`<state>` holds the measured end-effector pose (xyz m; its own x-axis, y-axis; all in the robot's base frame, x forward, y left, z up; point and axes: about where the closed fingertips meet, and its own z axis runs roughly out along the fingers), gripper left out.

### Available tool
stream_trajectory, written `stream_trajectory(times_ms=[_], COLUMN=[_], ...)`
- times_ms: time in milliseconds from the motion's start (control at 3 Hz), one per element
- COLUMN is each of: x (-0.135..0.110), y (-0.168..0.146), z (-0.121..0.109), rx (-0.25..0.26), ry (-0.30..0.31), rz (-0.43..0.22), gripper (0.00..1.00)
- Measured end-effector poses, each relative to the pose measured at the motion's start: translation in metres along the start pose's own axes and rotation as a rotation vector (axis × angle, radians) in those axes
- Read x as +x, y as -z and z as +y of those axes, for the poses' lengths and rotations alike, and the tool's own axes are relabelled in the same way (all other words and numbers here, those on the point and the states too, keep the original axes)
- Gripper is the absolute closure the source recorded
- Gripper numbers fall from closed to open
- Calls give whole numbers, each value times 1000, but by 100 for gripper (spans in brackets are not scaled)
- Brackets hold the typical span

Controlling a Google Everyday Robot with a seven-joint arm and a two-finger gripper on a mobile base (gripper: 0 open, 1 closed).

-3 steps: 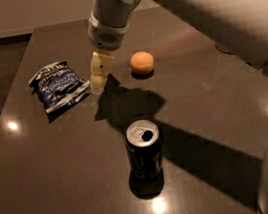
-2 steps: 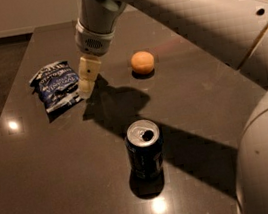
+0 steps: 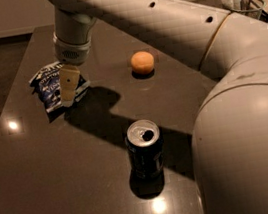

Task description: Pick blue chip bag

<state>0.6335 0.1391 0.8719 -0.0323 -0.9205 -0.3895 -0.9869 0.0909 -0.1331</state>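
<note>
Jaws of the gripper point(image 3: 69, 86) hang over the right side of the blue chip bag point(image 3: 47, 85); they are wide open. Most of the bag lies flat to their left, maybe touching them.

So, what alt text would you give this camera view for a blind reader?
A robot arm's gripper is at the right edge of a blue chip bag on a dark table. An orange lies farther right, and a soda can stands nearer the camera.

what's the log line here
stage: pre-grasp | gripper: at right edge of bag | bag: on table | can, orange: apart
</note>
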Motion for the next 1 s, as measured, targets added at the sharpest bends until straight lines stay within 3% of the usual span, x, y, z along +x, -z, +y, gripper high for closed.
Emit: stream_trajectory(times_ms=[333,1000], x=[-7,-8], y=[-14,-24], z=[-2,-6], rx=[-2,4], ry=[9,15], rz=[31,83], gripper=[0,39])
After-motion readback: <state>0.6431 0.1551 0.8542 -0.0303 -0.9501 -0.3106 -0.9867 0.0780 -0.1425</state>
